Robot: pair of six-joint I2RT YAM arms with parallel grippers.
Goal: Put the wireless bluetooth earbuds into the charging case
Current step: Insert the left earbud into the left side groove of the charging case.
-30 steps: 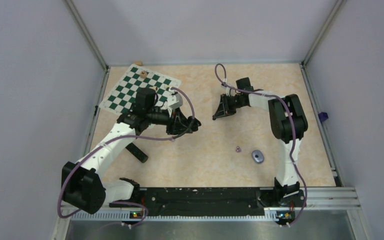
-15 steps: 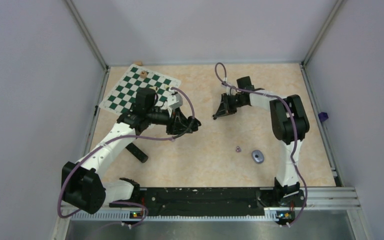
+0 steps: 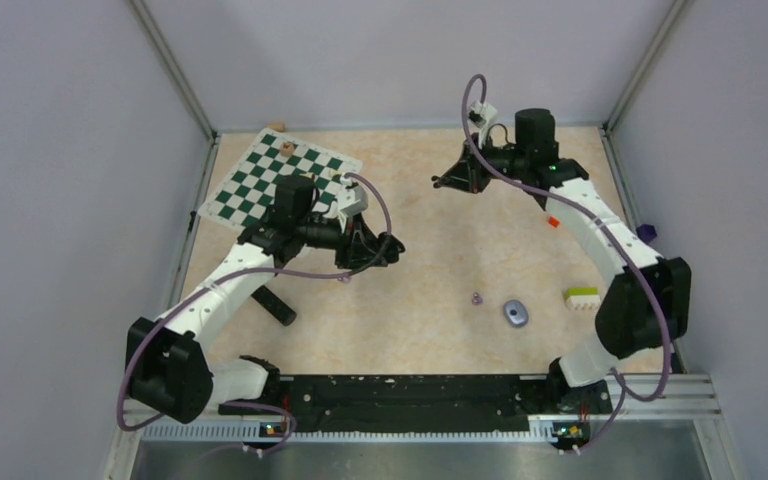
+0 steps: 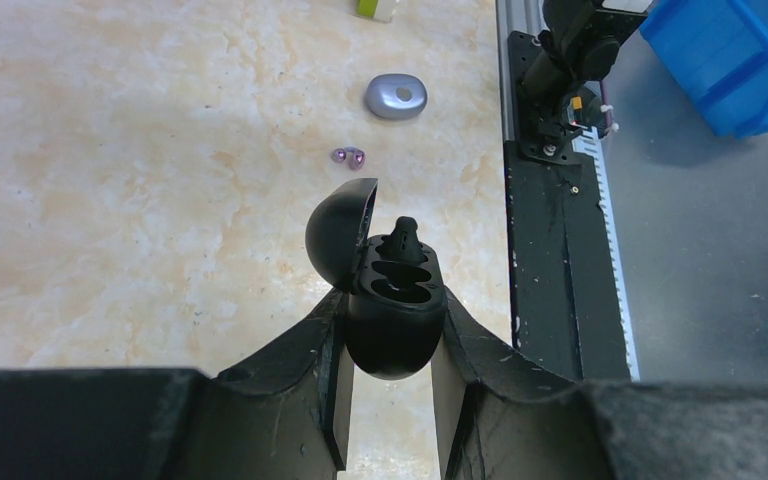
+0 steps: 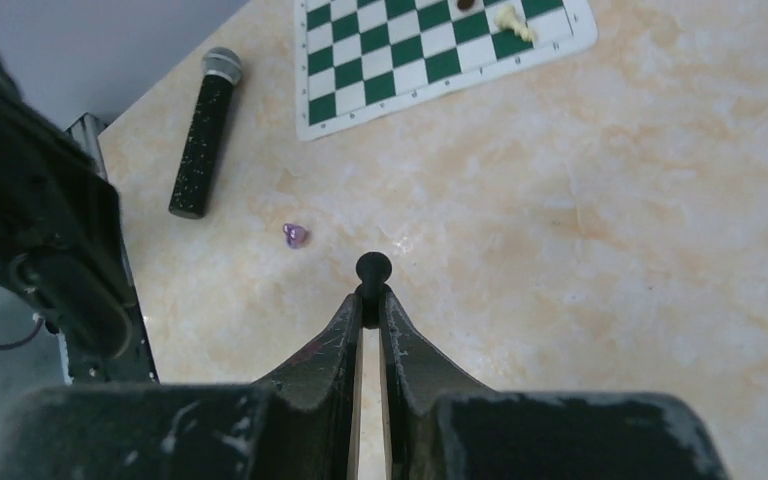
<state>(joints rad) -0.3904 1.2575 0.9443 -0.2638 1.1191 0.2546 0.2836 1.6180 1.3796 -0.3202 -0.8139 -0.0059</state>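
left gripper (image 4: 391, 345) clamped on black charging case (image 4: 395, 300), lid open, mid-table. right gripper (image 5: 371, 300) pinched together on black earbud (image 5: 373, 267) near table's far edge. purple earbuds (image 4: 348, 157) loose toward near edge.

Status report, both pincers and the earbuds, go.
Left pincer shut on open black case, one black bud perched near its hinge. Right pincer shut on second black bud, apart from case. Nothing seen between them.

Green-and-white chessboard (image 3: 256, 186), black charging case (image 4: 394, 322)
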